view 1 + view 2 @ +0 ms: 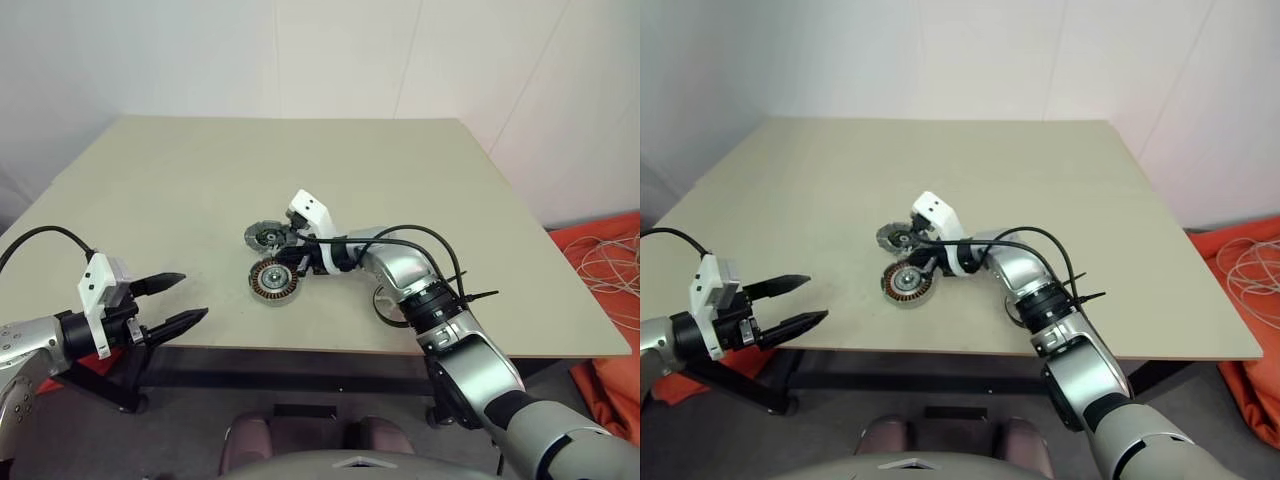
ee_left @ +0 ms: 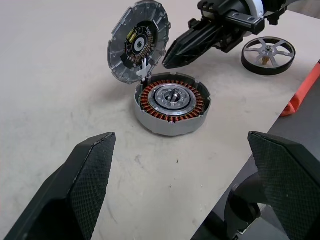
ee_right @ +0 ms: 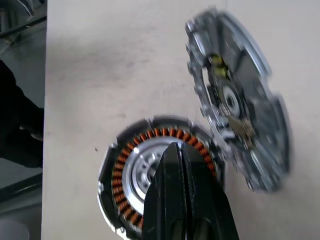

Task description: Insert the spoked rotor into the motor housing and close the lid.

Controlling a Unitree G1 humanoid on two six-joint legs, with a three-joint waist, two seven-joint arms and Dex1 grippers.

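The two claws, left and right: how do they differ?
The left claw stands wide open at the table's near edge, holding nothing. The right claw is pinched shut, its tip beside the tilted-up lid over the motor housing. Both have black fingers.

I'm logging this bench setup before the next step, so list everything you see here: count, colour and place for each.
motor housing: one, silver-grey with a copper-brown winding ring, flat on the table near its front edge, open.
lid: one, grey with a dark inner face, tilted up on edge at the housing's rim, inner side showing.
spoked rotor: one, dark rim with silver spokes, flat on the table, apart from the housing, partly under the right forearm.
table: one, pale beige top.
cables: a loose whitish bundle on orange material on the floor, to the table's right.
left gripper: black fingers open, holding nothing, at the table's front left edge.
right gripper: black fingers shut, tip beside the raised lid.
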